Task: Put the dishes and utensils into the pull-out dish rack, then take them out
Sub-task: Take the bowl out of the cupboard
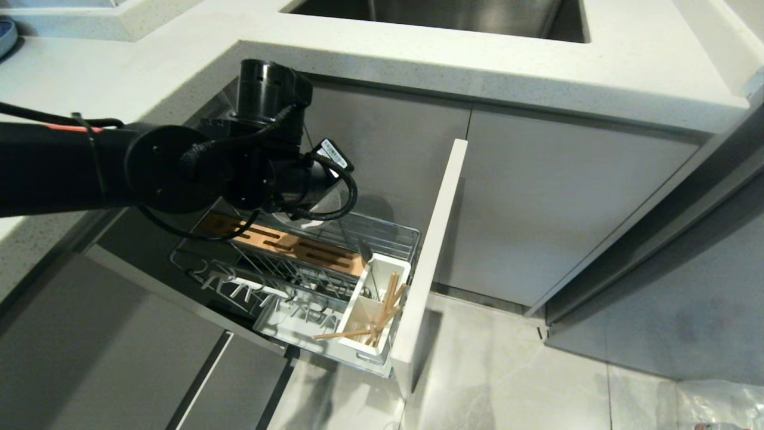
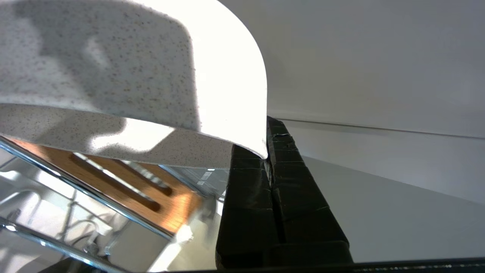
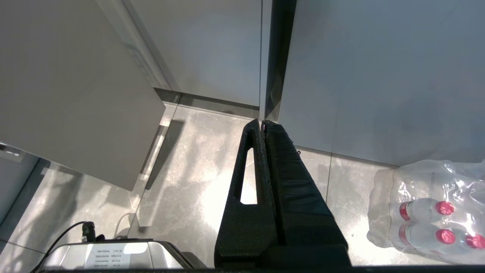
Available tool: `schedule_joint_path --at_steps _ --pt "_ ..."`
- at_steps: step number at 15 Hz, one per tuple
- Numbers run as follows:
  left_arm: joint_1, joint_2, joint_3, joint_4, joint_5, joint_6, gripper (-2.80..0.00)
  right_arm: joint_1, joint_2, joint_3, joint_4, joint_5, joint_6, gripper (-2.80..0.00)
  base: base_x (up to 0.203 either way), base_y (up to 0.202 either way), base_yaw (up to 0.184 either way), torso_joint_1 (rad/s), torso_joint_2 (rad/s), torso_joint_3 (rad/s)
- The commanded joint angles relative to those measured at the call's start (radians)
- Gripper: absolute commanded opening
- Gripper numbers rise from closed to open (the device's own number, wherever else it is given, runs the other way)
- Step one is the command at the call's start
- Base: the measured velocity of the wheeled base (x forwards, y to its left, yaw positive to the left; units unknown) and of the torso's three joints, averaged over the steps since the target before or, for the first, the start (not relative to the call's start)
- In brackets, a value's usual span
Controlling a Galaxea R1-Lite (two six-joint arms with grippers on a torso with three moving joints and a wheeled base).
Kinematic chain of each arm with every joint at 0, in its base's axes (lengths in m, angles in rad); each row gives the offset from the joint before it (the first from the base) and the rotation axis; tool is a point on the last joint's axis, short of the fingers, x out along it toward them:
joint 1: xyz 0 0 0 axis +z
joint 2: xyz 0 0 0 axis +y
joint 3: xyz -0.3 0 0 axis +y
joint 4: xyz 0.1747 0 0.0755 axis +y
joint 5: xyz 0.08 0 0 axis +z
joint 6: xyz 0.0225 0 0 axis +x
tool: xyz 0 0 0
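Note:
My left gripper (image 2: 268, 152) is shut on the rim of the off-white speckled bowl (image 2: 151, 76), which hangs above the pull-out dish rack (image 1: 391, 230) and its slotted bamboo strip (image 2: 125, 178). From the head camera the left wrist hides the fingers, and only a sliver of the bowl (image 1: 311, 224) shows beneath it. The wooden chopsticks (image 1: 387, 301) and the dark grey spoon (image 1: 366, 254) stand in the white utensil cup (image 1: 358, 298) at the rack's front. My right gripper (image 3: 262, 122) is shut on nothing and hangs over the floor.
The pale cabinet front (image 1: 433, 257) stands pulled out beside the cup. Above are the countertop (image 1: 477, 57) and the sink (image 1: 441, 15). A blue plate edge (image 1: 5, 33) shows at the far left. A wrapped pack of water bottles (image 3: 428, 212) lies on the floor.

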Motion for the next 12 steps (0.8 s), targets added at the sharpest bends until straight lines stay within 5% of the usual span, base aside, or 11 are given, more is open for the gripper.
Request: schedule_joint_path --at_steps 1,8,12 --pt "-0.016 -0.080 0.008 0.005 0.002 -0.004 -2.80 0.000 0.000 0.002 0.000 0.000 0.001 -2.80 0.000 0.000 0.000 0.000 0.00 0.000" --pt "-0.173 -0.388 0.008 0.150 0.027 0.014 -2.80 0.000 0.000 0.002 0.000 0.000 0.001 -2.80 0.000 0.000 0.000 0.000 0.00 0.000" --pt "-0.200 -0.533 -0.015 0.181 0.062 0.224 -2.80 0.000 0.000 0.002 0.000 0.000 0.001 -2.80 0.000 0.000 0.000 0.000 0.00 0.000"
